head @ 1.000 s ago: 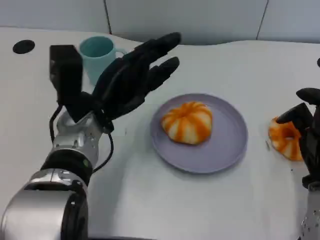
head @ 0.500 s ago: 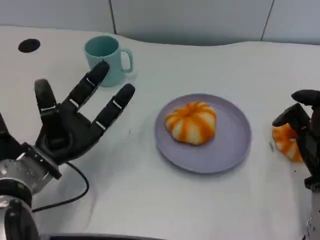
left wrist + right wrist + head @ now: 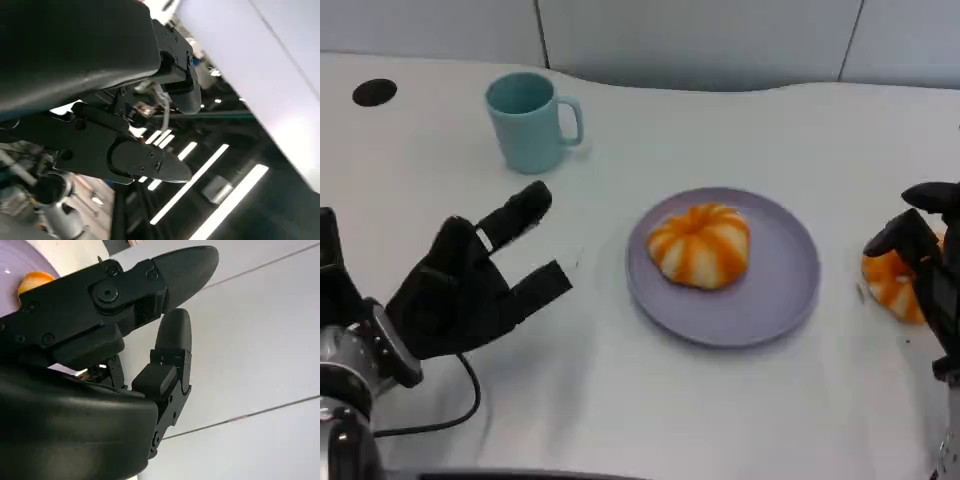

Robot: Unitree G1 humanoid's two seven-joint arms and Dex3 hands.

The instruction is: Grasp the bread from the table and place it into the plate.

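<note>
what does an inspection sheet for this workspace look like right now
surface: white table, with a dark round hole at its far left.
job's things: one orange-striped bread sits on the purple plate; a second bread lies on the table right of the plate.
clutter: teal mug stands upright, behind and left of the plate.
hands: left hand holds nothing, fingers spread above the table; right hand is well above the table, empty.
cables: black cable loops by the left wrist.
surroundings: pale panelled wall behind the table.
</note>
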